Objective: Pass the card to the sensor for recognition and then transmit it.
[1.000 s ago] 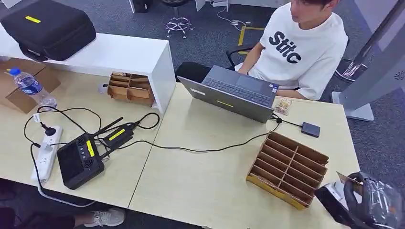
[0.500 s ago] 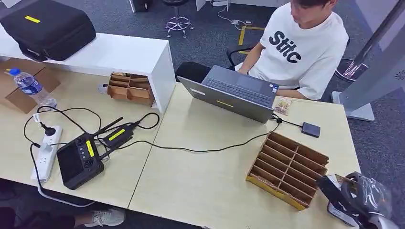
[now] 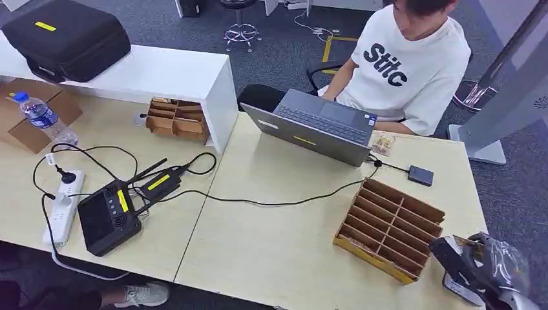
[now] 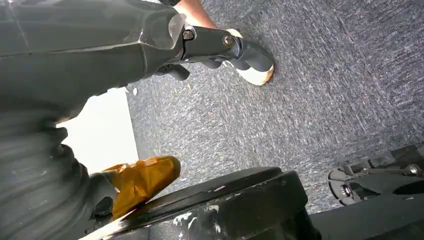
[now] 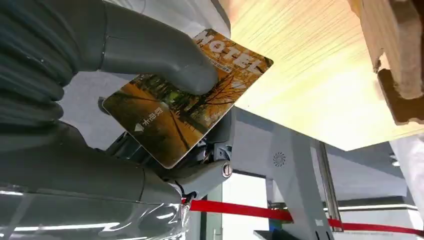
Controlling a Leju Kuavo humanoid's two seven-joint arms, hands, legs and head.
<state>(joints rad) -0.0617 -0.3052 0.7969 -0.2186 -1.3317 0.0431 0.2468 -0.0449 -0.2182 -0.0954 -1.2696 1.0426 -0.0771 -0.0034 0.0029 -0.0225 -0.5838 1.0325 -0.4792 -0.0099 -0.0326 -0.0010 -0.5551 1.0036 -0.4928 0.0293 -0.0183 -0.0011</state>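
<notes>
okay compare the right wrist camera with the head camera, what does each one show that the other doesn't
Right wrist view alone: the card's printed face, an autumn scene with HOTEL lettering, under the thumb. Head view alone: the laptop, a seated person, the small black box cabled to the laptop. Both: the right hand, the table and the cardboard divider tray.

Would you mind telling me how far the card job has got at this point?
Done: the right hand has the hotel card pinched under its thumb, at the table's near right corner beside the cardboard divider tray. In hand: presenting the card to the sensor, likely the white-and-grey device under the right hand. Left: passing it on. The left hand hangs over the carpet.
</notes>
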